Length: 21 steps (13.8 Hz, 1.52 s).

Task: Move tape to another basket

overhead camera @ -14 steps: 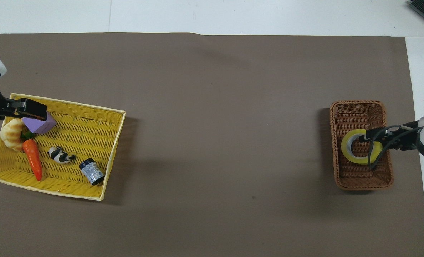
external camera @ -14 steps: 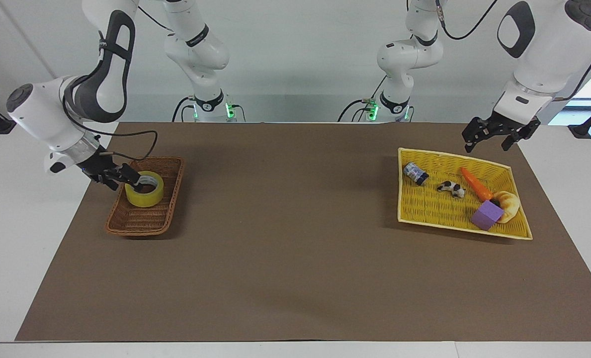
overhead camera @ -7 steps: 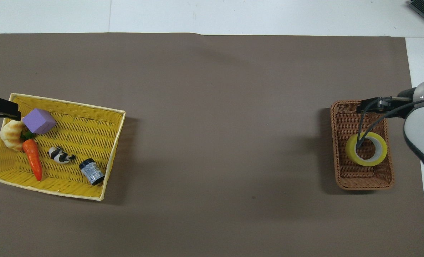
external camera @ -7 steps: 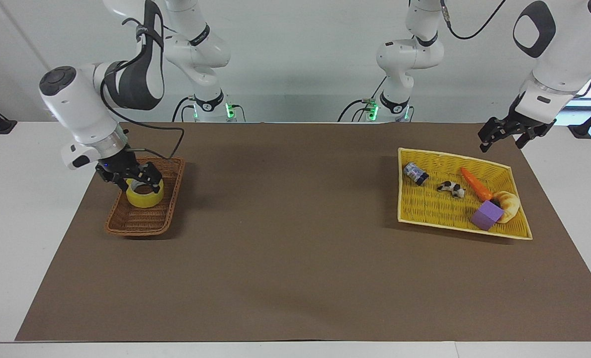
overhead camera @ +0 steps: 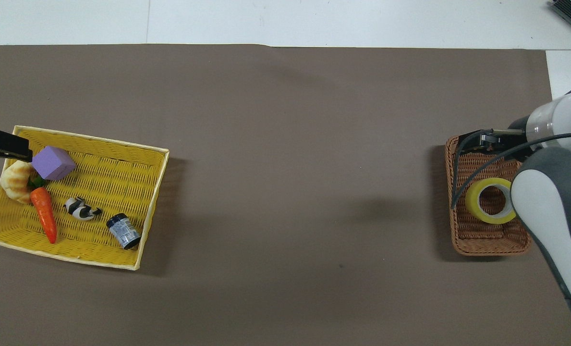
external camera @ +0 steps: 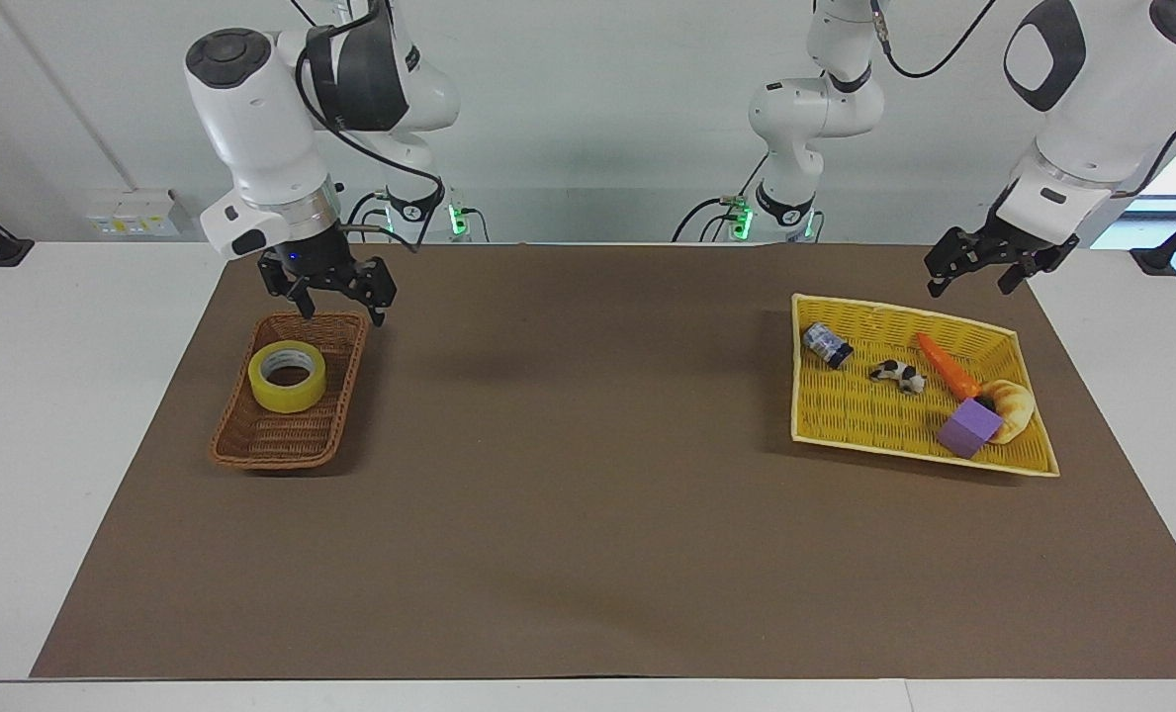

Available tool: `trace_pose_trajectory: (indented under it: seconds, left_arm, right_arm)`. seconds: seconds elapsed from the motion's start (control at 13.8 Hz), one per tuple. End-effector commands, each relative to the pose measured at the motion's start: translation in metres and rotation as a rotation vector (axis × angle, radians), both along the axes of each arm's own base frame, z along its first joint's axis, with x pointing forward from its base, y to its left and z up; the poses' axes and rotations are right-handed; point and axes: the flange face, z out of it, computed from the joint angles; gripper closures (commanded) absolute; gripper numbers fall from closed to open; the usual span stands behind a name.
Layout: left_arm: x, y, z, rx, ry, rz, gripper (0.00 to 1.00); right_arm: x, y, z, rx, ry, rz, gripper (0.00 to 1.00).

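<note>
A: where's the tape (external camera: pixel 288 376) at?

B: sitting flat in the brown basket (external camera: pixel 251 447). My right gripper (external camera: pixel 342 302) hangs spread and empty over its rim; my left gripper (external camera: pixel 973 272), also spread, waits above the yellow tray (external camera: pixel 874 435).

left tool (overhead camera: pixel 4 146) cut off | basket (overhead camera: pixel 477 235) part-hidden (arm)

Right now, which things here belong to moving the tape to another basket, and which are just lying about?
Job:
tape, lying in the brown basket
right tool, open above that basket

Lying about:
yellow basket holding can, cow figure, carrot, croissant, purple cube
left tool, waiting open
</note>
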Motion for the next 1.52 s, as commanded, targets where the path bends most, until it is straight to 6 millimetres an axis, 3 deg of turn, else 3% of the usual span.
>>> trace_pose_trajectory:
  seconds: [0.0,0.14,0.22,0.43,0.65,1.01,1.16,1.45]
  left_arm:
    - [-0.005,-0.003,0.021,-0.017,0.036,-0.052,0.00]
    - [-0.007,-0.002,0.018,-0.020,0.040,-0.070,0.00]
    - [-0.007,0.005,0.018,-0.021,0.036,-0.061,0.00]
    - [-0.007,0.018,0.018,-0.020,0.036,-0.038,0.00]
    - [-0.007,0.017,0.018,-0.020,0.036,-0.041,0.00]
    - [-0.007,0.017,0.018,-0.020,0.036,-0.040,0.00]
    - [-0.007,0.017,0.018,-0.020,0.036,-0.041,0.00]
    - [-0.007,0.017,0.019,-0.020,0.035,-0.040,0.00]
  right_arm:
    - [-0.010,0.000,0.047,-0.029,0.003,-0.010,0.00]
    - [-0.016,-0.004,0.085,-0.056,0.020,-0.009,0.00]
    - [-0.019,-0.008,0.094,-0.060,0.021,-0.013,0.00]
    - [-0.031,-0.016,0.095,-0.044,0.055,0.019,0.00]
    - [-0.030,-0.019,0.094,-0.044,0.057,0.041,0.00]
    - [-0.042,-0.023,0.128,-0.022,0.044,0.059,0.00]
    - [-0.050,-0.031,0.119,0.000,0.078,0.080,0.00]
    - [-0.046,-0.043,0.120,-0.001,0.067,0.093,0.00]
